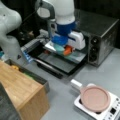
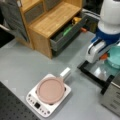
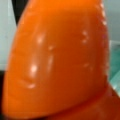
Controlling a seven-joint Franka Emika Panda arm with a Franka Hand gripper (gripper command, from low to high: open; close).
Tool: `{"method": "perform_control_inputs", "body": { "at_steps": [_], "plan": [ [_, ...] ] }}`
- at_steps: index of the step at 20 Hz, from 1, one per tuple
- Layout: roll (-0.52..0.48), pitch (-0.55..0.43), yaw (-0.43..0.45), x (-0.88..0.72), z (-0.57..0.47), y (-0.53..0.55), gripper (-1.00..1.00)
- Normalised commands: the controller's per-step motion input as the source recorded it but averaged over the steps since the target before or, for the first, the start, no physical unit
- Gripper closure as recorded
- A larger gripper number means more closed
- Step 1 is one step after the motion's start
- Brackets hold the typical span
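Note:
An orange, carrot-like piece fills the whole wrist view, glossy and tapering upward. In both front views it sticks out under my gripper, which is shut on it. The orange piece hangs just above a teal bowl. The bowl rests on the lowered door of a dark toaster oven. My fingers are hidden behind the white and blue hand.
A pink pan sits on a white induction hob at the table's front. A wooden cabinet has an open drawer holding yellow and green items. The oven door's dark handle juts over the grey table.

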Motion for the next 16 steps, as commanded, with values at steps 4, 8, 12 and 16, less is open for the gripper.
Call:
{"method": "perform_control_inputs", "body": {
  "at_steps": [4,8,12,16],
  "plan": [
    [0.212,-0.187,-0.102,-0.48,-0.2,0.03,1.0],
    [0.199,-0.183,-0.117,-0.46,-0.15,0.03,1.0],
    [0.12,-0.176,-0.088,-0.4,-0.15,0.04,1.0],
    [0.065,-0.176,-0.059,-0.34,-0.13,0.1,1.0]
  ]
}}
